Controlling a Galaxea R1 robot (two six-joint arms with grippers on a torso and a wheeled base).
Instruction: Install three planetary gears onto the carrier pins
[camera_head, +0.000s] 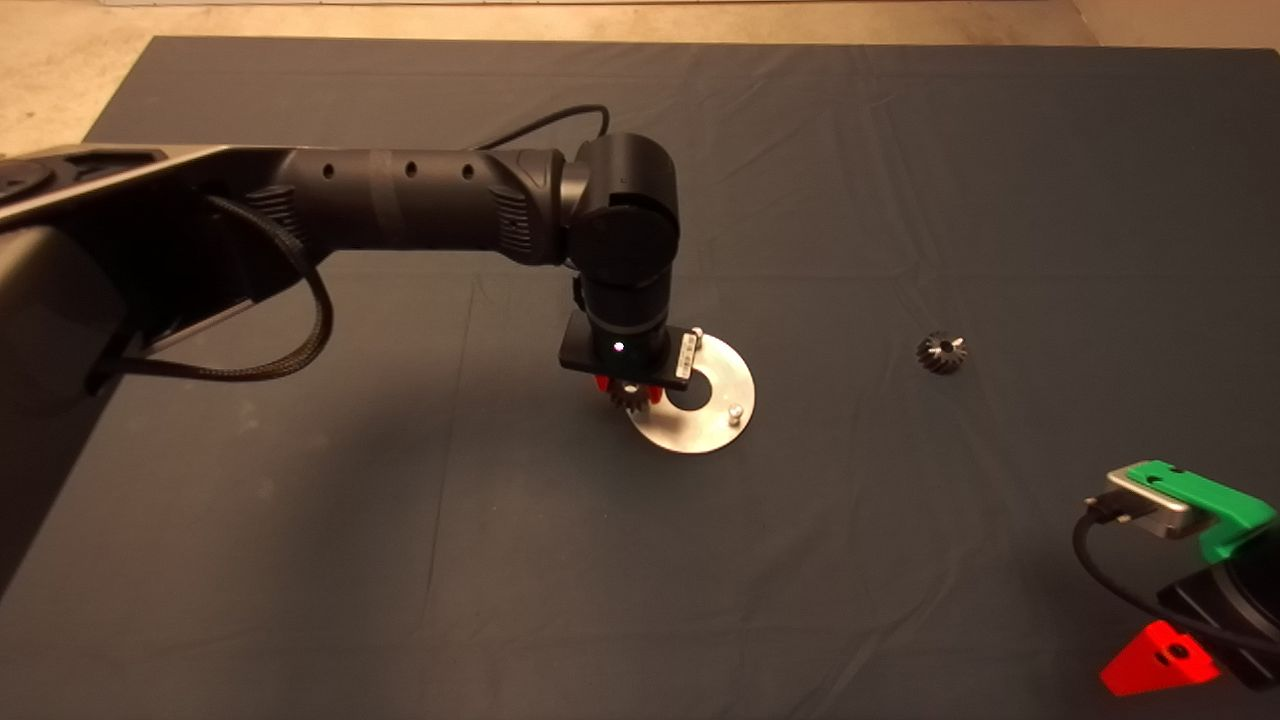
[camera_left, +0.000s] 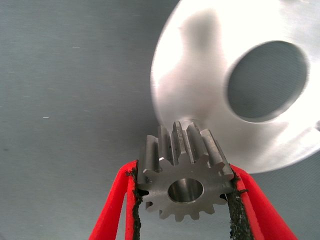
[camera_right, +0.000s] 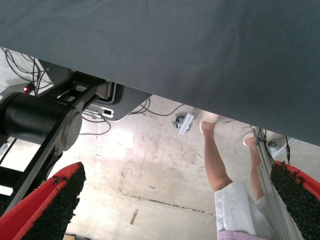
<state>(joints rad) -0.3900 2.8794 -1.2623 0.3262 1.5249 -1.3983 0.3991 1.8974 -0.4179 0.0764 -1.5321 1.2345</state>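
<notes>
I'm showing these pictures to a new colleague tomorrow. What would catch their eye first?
Probably the left gripper, its red fingers clamped on a toothed planetary gear over the near-left edge of the shiny carrier disc at mid-mat. Next, a second gear lying alone on the mat to the disc's right. The right gripper waits open at the lower right.

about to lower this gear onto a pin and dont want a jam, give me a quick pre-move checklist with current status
1. Gear clamped between the left gripper's pads: ok.
2. Gear bore visible and unblocked: ok.
3. Bore lined up over a pin: cannot tell; the target pin is hidden under the gripper.
4. Other two pins bare: ok.
5. Disc lying flat on the mat: ok.
6. Right gripper parked at the mat's lower right, open, clear of the work: ok.
</notes>
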